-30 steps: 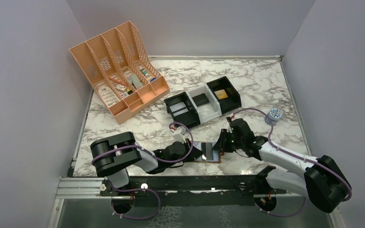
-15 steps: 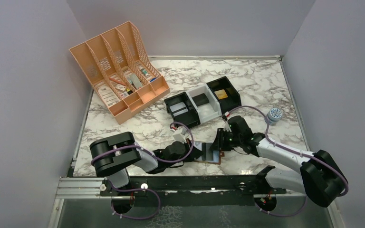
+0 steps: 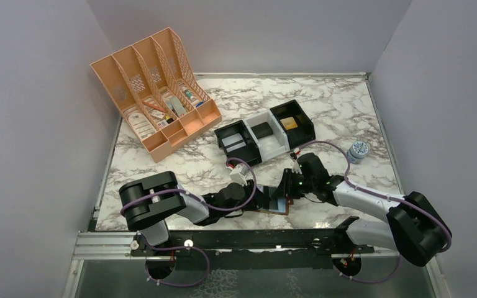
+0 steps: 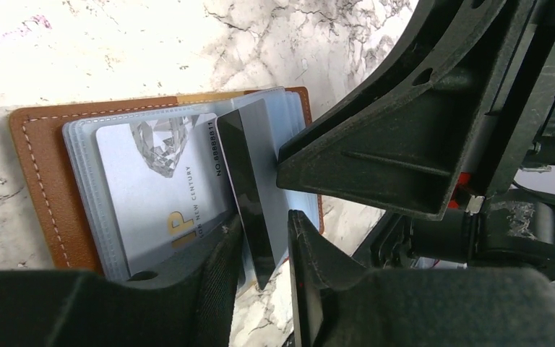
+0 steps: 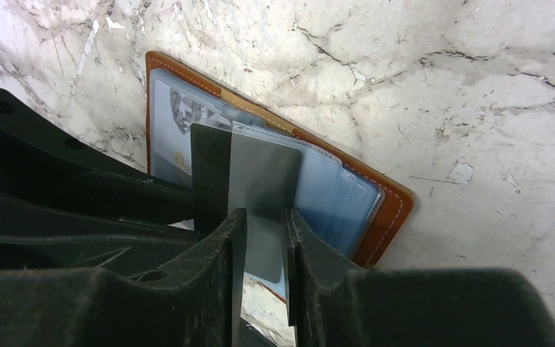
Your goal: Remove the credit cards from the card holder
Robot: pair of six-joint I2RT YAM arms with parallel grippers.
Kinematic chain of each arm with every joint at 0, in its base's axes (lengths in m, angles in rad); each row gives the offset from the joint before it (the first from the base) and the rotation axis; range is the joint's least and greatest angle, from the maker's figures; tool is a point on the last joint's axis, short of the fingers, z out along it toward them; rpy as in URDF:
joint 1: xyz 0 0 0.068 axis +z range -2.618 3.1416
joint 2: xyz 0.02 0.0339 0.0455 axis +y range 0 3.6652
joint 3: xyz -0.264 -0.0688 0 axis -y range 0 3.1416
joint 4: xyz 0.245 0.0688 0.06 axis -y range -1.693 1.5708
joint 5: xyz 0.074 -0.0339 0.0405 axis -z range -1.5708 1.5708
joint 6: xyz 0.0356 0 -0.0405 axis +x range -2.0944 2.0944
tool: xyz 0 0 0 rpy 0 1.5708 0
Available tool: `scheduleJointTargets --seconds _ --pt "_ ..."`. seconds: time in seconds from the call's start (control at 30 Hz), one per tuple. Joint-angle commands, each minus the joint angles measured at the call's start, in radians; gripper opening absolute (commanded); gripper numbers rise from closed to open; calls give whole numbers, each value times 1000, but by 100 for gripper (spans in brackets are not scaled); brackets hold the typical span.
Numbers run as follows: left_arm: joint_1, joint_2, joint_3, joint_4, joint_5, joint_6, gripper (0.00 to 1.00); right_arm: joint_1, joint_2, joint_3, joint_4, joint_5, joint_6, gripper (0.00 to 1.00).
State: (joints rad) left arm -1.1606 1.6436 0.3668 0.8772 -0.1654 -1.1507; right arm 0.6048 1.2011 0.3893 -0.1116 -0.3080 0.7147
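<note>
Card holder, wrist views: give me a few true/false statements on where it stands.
1. The card holder lies open on the marble table. True.
2. Its sleeves are all empty. False: a pale card printed NEW CENTURY sits in the top sleeve.
3. A grey card with a dark stripe stands on edge between the fingers of the left gripper. True.
4. The right gripper is far from the card holder. False: it is right at it, with the same striped card in front of its fingers.
</note>
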Motion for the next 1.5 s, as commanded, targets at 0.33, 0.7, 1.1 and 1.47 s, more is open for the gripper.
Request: scheduleJointTargets --seconds 0.33,0.7,1.1,1.47 --pt "0 19 26 10 40 9 15 1 -8 -35 -46 91 2 26" --pt "0 -96 -40 -62 -45 8 0 1 -44 15 -98 162 -34 26" --pt "1 -206 -61 -148 -78 42 0 1 -146 93 -102 18 -103 32" --pt "16 -349 -69 -248 -67 126 0 1 -149 72 -12 -85 -115 50"
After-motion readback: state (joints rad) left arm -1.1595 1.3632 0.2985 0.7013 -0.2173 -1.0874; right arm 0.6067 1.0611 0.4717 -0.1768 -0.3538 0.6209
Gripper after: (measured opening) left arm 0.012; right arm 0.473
